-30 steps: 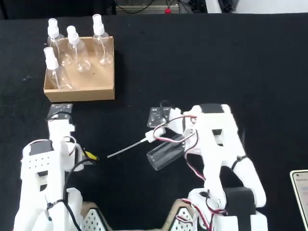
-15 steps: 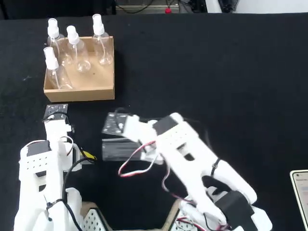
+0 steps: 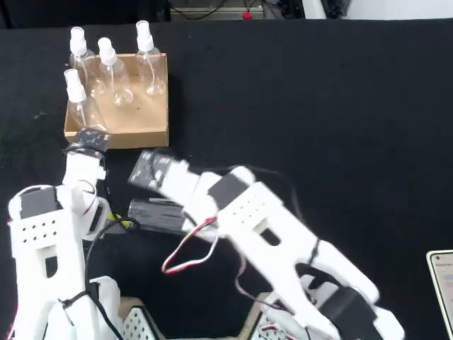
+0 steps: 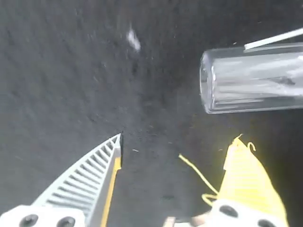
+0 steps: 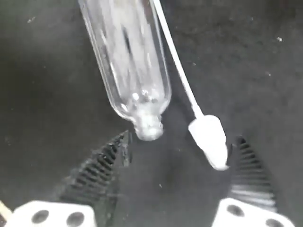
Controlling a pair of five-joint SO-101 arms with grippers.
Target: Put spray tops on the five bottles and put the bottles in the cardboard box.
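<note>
Right wrist view: bottle (image 5: 132, 56) lies uncapped on bench (image 5: 38, 71), loose spray top (image 5: 208, 137) just beside its neck, both at the mouth of the open right tool (image 5: 182, 138); left tool (image 4: 177, 142) gapes near bottle's base; risk: closing could pinch both together or roll bottle away.

High camera above table (image 3: 318, 92); both wrist cameras close on one bottle (image 3: 159, 212)
</note>
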